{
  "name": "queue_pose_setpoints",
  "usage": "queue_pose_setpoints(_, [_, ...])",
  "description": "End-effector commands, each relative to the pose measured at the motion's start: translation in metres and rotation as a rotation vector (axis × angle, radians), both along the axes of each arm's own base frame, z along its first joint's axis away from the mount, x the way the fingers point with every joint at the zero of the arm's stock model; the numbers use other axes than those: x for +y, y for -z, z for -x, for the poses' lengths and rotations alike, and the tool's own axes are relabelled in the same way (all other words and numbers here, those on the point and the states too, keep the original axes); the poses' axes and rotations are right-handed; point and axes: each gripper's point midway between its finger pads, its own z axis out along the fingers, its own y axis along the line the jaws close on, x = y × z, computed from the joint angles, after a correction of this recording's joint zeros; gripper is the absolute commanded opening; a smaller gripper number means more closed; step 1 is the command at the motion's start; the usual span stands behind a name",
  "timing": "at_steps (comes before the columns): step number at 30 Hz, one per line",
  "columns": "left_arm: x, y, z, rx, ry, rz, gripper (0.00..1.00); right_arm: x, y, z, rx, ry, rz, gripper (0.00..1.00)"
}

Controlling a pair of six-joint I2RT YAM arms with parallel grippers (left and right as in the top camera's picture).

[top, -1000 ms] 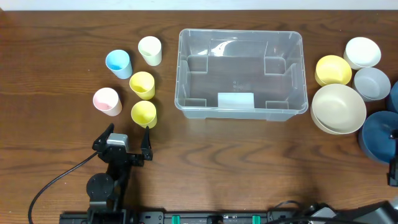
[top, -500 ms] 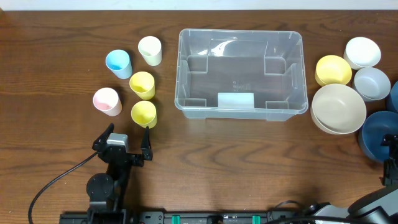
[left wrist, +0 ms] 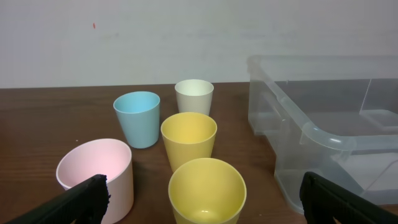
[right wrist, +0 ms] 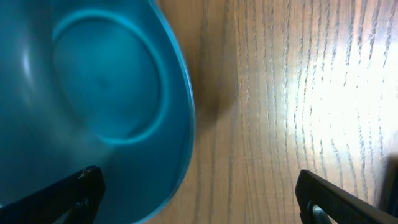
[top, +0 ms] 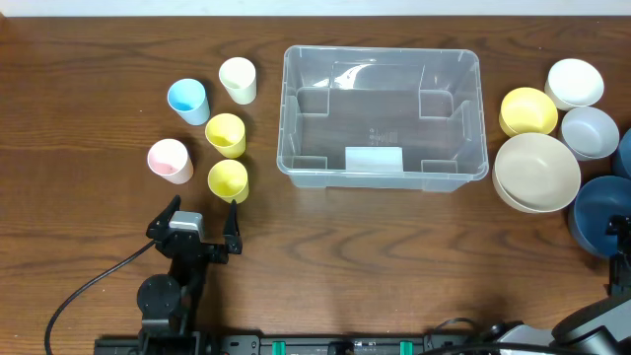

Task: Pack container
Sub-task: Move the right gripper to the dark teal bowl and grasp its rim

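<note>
Right end effector, spread and empty, has edged over the blue bowl; left end effector, spread too, hasn't moved. Container sits empty on the tabletop: packing barely begun.

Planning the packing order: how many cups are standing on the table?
5, all left of the container: blue cup, cream cup behind, middle yellow cup, front yellow cup, pink cup farthest left. None appears hidden.
</note>
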Motion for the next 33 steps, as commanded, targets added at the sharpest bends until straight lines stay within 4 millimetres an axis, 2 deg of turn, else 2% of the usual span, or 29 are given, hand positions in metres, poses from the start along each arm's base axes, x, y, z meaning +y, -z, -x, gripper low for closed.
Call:
queue_pose_setpoints(1, [-0.001,0.015,0.001,0.042,0.011,-0.012,0.98,-0.004,0.003,0.011,0.038,0.033,0.015,0.99])
queue_pose_setpoints(17, [-0.001,0.015,0.001,0.042,0.011,-0.012,0.98,-0.007,0.027,0.017,0.046,0.038,0.070,0.99])
queue_pose_setpoints(25, [-0.001,0.015,0.001,0.042,0.011,-0.012,0.98,-0.012,0.028,0.025,0.067,0.059,0.086,0.67])
queue_pose_setpoints(31, [-0.001,0.015,0.001,0.042,0.011,-0.012,0.98,-0.016,0.029,0.038,0.075,0.102,0.074,0.34])
queue_pose_setpoints(33, [-0.001,0.015,0.001,0.042,0.011,-0.012,0.98,-0.016,0.029,0.042,0.079,0.114,0.069,0.27])
